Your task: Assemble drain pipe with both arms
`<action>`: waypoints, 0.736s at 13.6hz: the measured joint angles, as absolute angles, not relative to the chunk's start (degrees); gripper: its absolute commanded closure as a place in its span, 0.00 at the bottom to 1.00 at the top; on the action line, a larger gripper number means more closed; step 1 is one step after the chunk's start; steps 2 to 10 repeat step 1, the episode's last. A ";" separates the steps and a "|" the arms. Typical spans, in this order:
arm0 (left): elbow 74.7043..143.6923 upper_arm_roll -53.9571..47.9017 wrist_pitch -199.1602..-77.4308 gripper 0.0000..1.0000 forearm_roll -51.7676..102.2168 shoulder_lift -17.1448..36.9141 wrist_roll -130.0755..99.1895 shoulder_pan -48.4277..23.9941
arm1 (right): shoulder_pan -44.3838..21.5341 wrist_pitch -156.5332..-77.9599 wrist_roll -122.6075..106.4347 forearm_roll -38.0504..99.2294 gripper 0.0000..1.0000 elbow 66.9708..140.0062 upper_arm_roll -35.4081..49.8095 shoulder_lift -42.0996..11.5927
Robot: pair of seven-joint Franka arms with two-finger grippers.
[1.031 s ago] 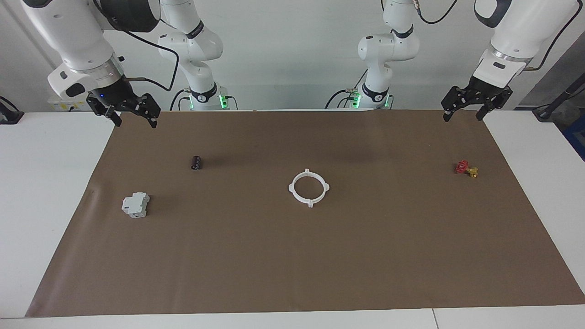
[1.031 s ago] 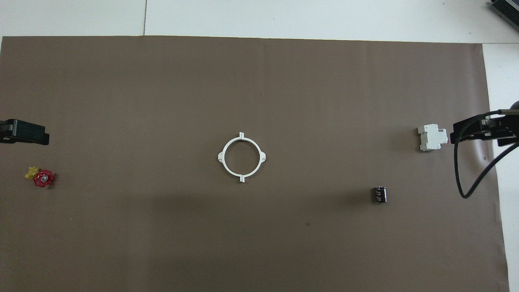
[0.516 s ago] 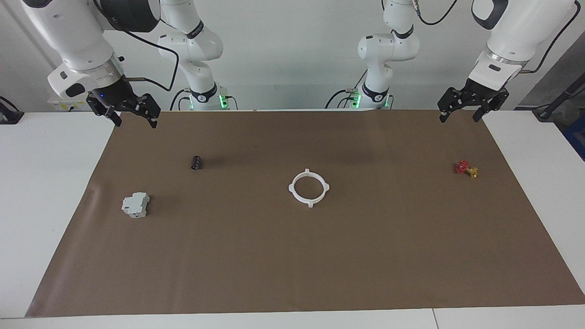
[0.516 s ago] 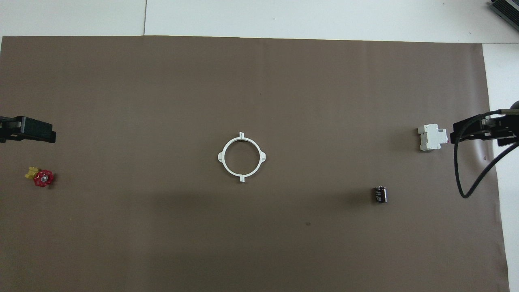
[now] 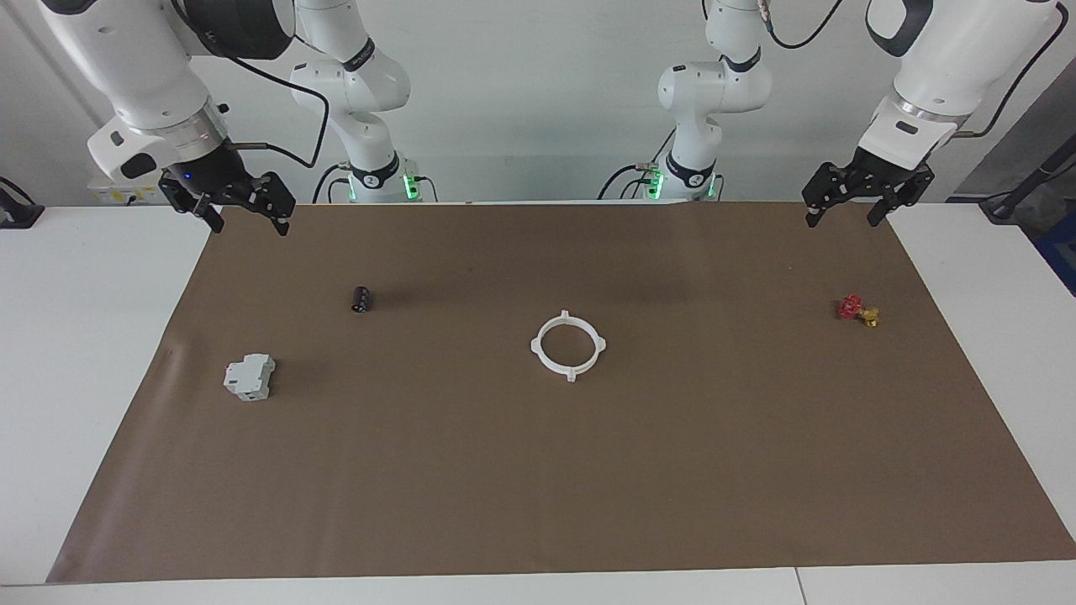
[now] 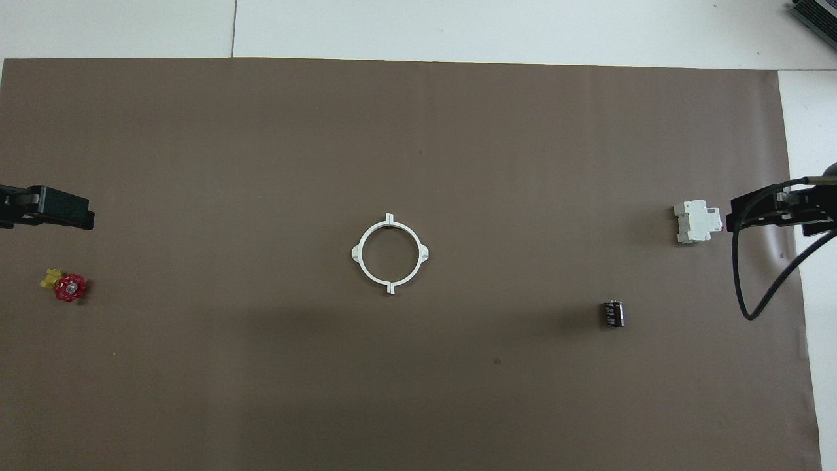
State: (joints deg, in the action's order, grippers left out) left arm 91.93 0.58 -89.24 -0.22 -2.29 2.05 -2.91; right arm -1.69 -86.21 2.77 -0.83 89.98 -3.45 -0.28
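The drain pipe lies flat at the middle of the brown mat as one closed white ring with small outward tabs. No gripper touches it. My left gripper hangs open and empty over the mat's side at the left arm's end, about midway between its front and back edges. Over the matching side at the right arm's end, my right gripper is also open with nothing in it.
A red-and-yellow valve piece sits near the left arm's end. A light-grey boxy block and a small dark cylinder lie toward the right arm's end. White table surrounds the mat.
My left gripper has drifted a little toward the table's middle. The right gripper and the ring have not moved.
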 measured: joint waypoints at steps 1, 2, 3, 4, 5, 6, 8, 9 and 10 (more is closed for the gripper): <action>91.92 0.59 -89.23 0.00 -0.22 -2.29 2.05 -2.91 | -1.69 -86.21 2.77 -0.83 0.00 89.98 -3.45 -0.28; 91.92 0.59 -89.23 0.00 -0.22 -2.29 2.05 -2.91 | -1.69 -86.21 2.77 -0.83 0.00 89.98 -3.45 -0.28; 91.92 0.59 -89.23 0.00 -0.22 -2.29 2.05 -2.91 | -1.69 -86.21 2.77 -0.83 0.00 89.98 -3.45 -0.28; 91.92 0.59 -89.23 0.00 -0.22 -2.29 2.05 -2.91 | -1.69 -86.21 2.77 -0.83 0.00 89.98 -3.45 -0.28; 91.92 0.59 -89.23 0.00 -0.22 -2.29 2.05 -2.91 | -1.69 -86.21 2.77 -0.83 0.00 89.98 -3.45 -0.28; 91.92 0.59 -89.23 0.00 -0.22 -2.29 2.05 -2.91 | -1.69 -86.21 2.77 -0.83 0.00 89.98 -3.45 -0.28; 91.92 0.59 -89.23 0.00 -0.22 -2.29 2.05 -2.91 | -1.69 -86.21 2.77 -0.83 0.00 89.98 -3.45 -0.28; 91.92 0.59 -89.23 0.00 -0.22 -2.29 2.05 -2.91 | -1.69 -86.21 2.77 -0.83 0.00 89.98 -3.45 -0.28; 91.92 0.59 -89.23 0.00 -0.22 -2.29 2.05 -2.91 | -1.69 -86.21 2.77 -0.83 0.00 89.98 -3.45 -0.28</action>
